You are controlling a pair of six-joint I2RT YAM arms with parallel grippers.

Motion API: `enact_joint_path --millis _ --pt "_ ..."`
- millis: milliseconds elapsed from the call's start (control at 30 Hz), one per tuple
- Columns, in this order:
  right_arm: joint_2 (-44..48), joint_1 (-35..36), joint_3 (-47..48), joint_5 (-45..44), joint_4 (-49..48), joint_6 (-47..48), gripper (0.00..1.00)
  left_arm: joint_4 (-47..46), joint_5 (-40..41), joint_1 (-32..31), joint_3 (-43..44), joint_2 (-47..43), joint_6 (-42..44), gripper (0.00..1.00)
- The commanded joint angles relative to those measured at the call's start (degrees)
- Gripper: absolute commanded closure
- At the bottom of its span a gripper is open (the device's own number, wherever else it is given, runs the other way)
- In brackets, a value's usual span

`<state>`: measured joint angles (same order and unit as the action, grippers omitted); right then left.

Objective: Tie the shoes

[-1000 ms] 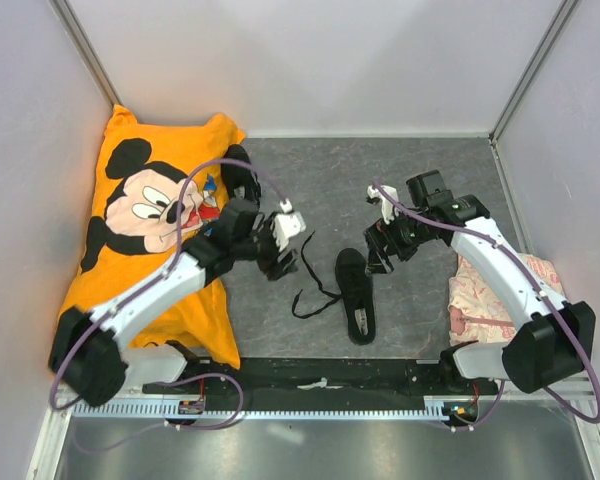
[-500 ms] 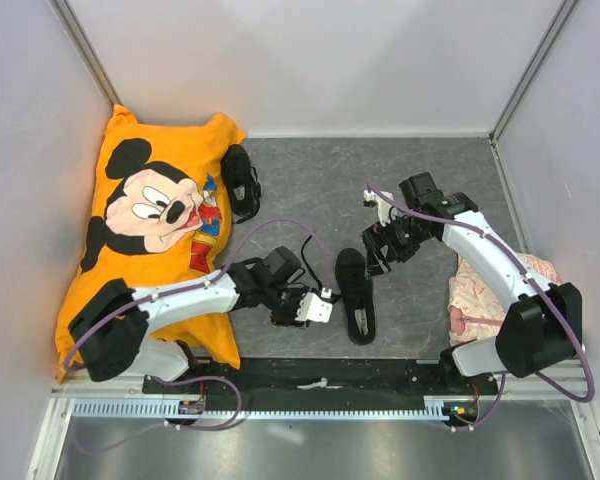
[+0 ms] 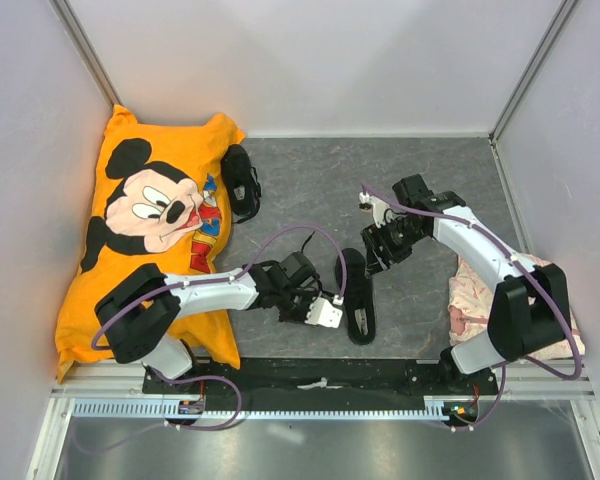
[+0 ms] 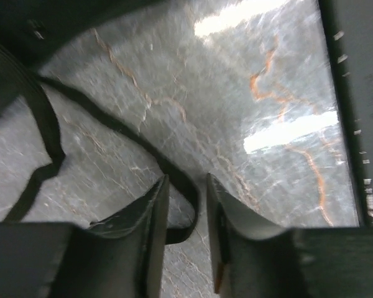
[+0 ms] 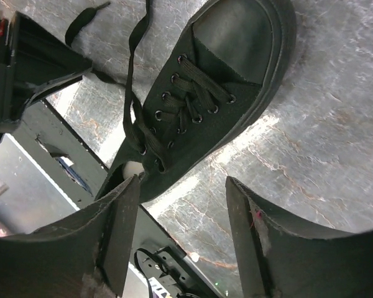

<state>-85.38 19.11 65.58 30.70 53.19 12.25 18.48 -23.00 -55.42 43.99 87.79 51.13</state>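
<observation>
Centrally, untied shoe (image 3: 354, 288), pale label (image 3: 361, 320) inside

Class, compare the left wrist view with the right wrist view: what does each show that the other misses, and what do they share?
Left wrist only: the narrow gap in the left gripper, with a loose black lace running through it across the grey marbled mat. Right wrist only: the right gripper, open wide above the black shoe, whose toe cap and laced eyelets show clearly. Both: that mat and loose lace lying on it.
</observation>
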Motion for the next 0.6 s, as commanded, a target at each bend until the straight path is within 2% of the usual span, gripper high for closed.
enact_joint_path --millis 0,67,167,200,233,433,567 --pt "-2.5 -0.13 -0.28 3.14 -2.03 0.49 0.38 -1.61 2.09 -0.39 1.98 1.95 2.13 0.71" --pt "-3.21 -0.13 0.07 4.71 -1.95 0.84 0.4 -0.99 1.47 -0.48 2.42 2.04 1.78 0.76" --pt "-4.26 -0.13 0.25 6.39 -2.12 1.02 0.43 -0.11 -0.28 -0.66 3.03 1.42 0.99 0.89" --pt "-4.87 -0.13 0.16 7.52 -2.04 1.02 0.44 -0.2 -0.9 -0.57 3.12 1.07 0.46 0.96" --pt "-5.14 -0.04 -0.36 7.97 -2.21 1.02 0.44 -0.2 -2.03 -0.57 3.21 0.55 -0.85 0.98" --pt "-7.6 -0.13 -1.95 11.05 -3.18 1.2 0.5 -2.22 -6.87 -0.66 5.23 -3.5 -9.02 0.98" --pt "-8.83 -0.04 -2.12 12.01 -3.88 1.02 0.5 -3.8 -7.93 -0.66 6.02 -5.25 -12.54 0.98"
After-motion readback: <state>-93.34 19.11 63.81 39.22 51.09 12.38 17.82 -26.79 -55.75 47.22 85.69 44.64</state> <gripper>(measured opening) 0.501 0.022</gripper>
